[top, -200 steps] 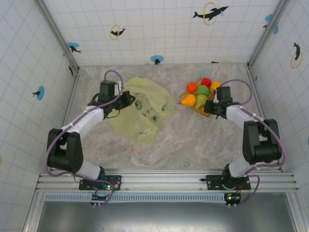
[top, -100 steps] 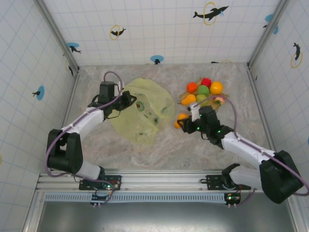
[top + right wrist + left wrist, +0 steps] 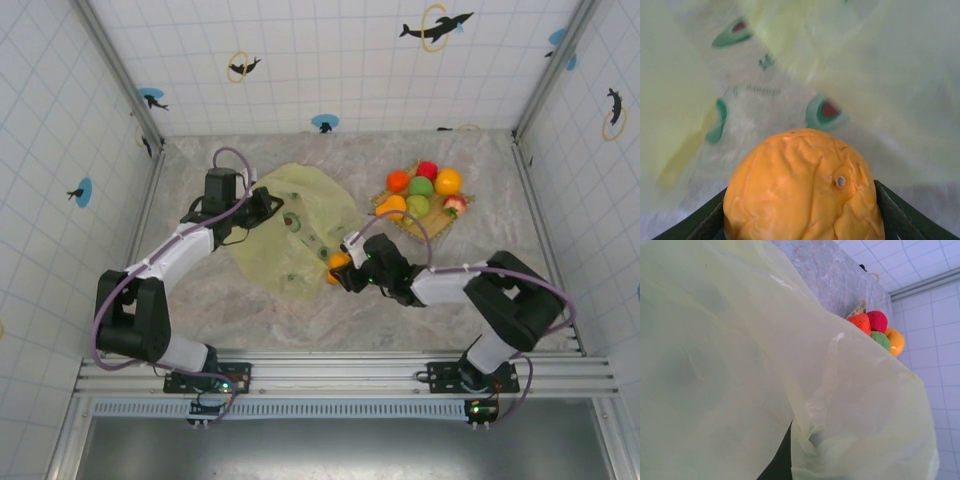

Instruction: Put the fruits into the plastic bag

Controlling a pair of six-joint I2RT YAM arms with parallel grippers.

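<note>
My right jaws clamp an orange fruit [image 3: 802, 195] at the near edge of the plastic bag [image 3: 290, 245], which lies on the worktop [image 3: 420, 310]. My left jaws sit at its far rim; I cannot tell their grip. If the mouth sags, the fruit could roll away outside.

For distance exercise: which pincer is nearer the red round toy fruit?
Right. Gripping an orange round fruit, the right pincer sits near-left of the red fruit; the left pincer is farther left, at the yellow-green plastic bag's edge.
</note>
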